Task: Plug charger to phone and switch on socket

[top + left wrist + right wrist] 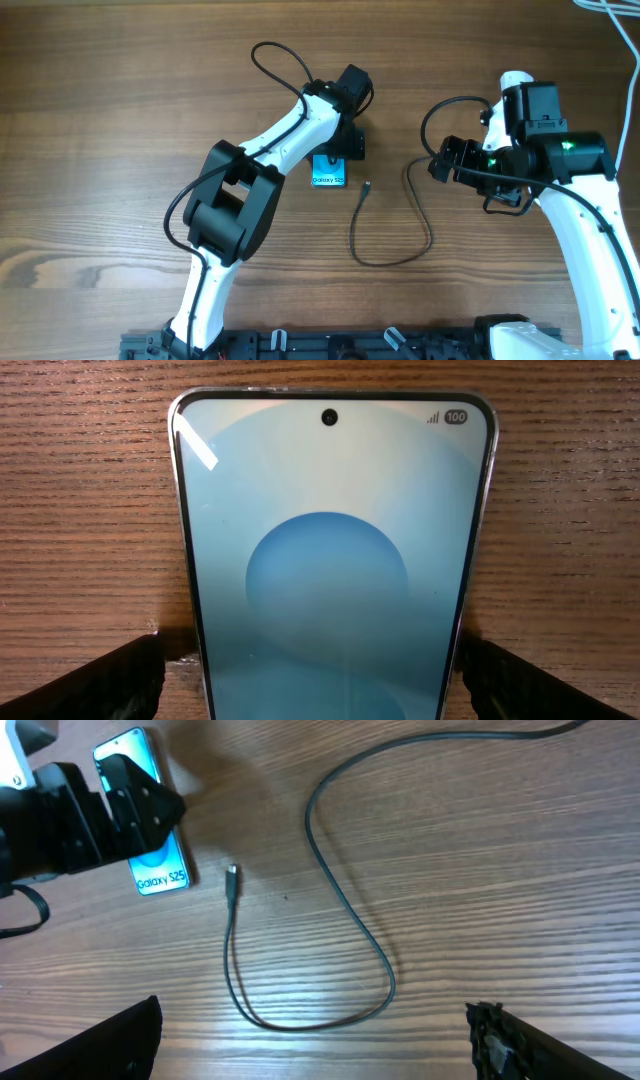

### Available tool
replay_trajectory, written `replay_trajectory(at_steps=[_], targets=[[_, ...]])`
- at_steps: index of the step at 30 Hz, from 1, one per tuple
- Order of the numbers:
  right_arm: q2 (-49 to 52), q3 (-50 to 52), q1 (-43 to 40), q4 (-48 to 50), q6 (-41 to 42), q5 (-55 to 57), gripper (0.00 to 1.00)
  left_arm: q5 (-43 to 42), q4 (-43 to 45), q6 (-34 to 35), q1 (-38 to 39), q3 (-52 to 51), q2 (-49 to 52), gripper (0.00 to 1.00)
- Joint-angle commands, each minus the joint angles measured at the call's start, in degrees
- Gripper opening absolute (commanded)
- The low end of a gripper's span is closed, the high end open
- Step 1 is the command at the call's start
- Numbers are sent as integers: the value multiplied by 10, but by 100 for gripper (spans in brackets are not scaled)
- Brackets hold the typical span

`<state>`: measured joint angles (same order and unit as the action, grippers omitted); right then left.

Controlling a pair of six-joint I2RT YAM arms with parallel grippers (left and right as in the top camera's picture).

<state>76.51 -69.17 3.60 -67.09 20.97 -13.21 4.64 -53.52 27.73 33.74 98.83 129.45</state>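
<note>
The phone [328,174] lies flat on the wooden table, its cyan screen and "Galaxy S25" text showing. It fills the left wrist view [325,560] and also shows in the right wrist view [160,870]. My left gripper [340,150] is open and straddles the phone [320,695], with a small gap on each side. The charger [385,258] is a thin black cable looped on the table, its tip [367,186] just right of the phone [232,872]. My right gripper [442,162] is open and empty above the cable's loop [315,1040]. A white rounded end [514,82], part of the arm's own shell, peeks out behind the right arm.
Two thin white cords run across the far right corner. The left arm's black cable [275,60] loops above it. The arms' base rail [330,345] lines the table's front edge. Bare wood lies at the left and the far side.
</note>
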Motion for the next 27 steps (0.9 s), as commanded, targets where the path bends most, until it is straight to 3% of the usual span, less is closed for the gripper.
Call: replay_trajectory(at_steps=[1, 5, 7, 16, 21, 24, 27], targets=[[7, -14, 1, -9, -23, 9, 100, 10, 0, -5, -2, -4, 11, 100], [7, -3, 1, -13, -31, 7, 96, 10, 0, -5, -2, -4, 11, 100], [8, -1, 1, -15, -29, 7, 71, 10, 0, -5, -2, -4, 11, 100], [9, 3, 1, -18, -29, -34, 88, 10, 39, -4, -2, -4, 11, 100], [9, 3, 1, -17, -29, -34, 91, 2, 36, 0, -2, -4, 11, 100], [9, 3, 1, -15, -29, -34, 92, -48, 21, -5, -2, -4, 11, 100], [9, 3, 1, -14, -28, -34, 93, -35, -3, -2, -7, -4, 11, 100]])
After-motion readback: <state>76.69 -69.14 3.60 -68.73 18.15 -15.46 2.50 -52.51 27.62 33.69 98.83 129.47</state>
